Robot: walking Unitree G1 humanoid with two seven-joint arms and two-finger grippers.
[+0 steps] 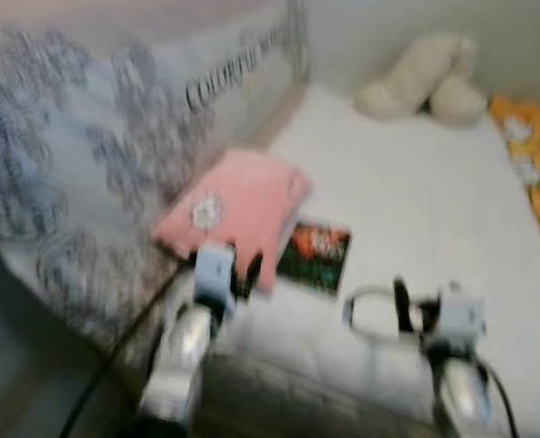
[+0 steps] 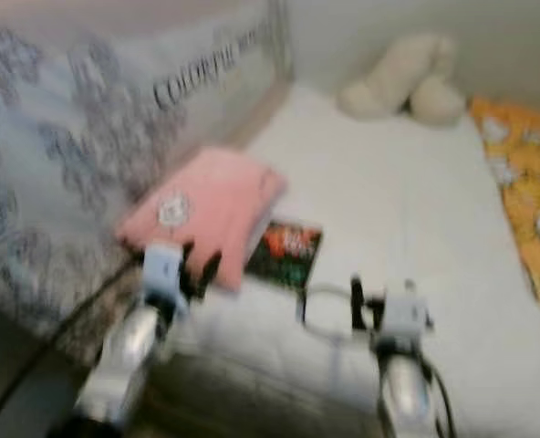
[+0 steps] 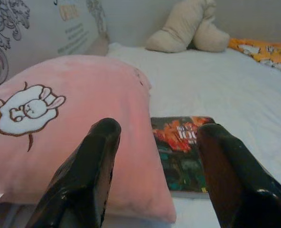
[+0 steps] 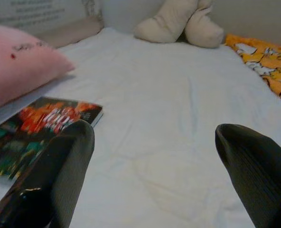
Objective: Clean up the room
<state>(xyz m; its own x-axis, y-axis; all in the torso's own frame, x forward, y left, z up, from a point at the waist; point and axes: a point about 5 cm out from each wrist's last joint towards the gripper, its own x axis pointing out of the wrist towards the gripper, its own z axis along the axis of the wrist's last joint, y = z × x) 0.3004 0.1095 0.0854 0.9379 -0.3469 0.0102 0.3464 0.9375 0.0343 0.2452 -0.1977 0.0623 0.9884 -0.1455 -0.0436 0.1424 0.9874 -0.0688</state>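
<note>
Here both arms reach over the near edge of the bed (image 1: pixel 407 182). The left tool (image 3: pixel 152 171) has its fingers spread wide with nothing between them, aimed at the near edge of the pink pillow (image 3: pixel 79 137), which rests partly over a book (image 3: pixel 185 152) on the white sheet. The right tool (image 4: pixel 154 175) is also wide open and empty, hovering over bare sheet just beside the book. A cream stuffed toy (image 1: pixel 425 78) sits at the far end of the bed, well apart, and an orange patterned cloth (image 1: pixel 534 160) lies along the right side. The pillow looks like the next pick; being soft, it probably wants a deep bite on the corner, lifted clear so the book is not dragged.
</note>
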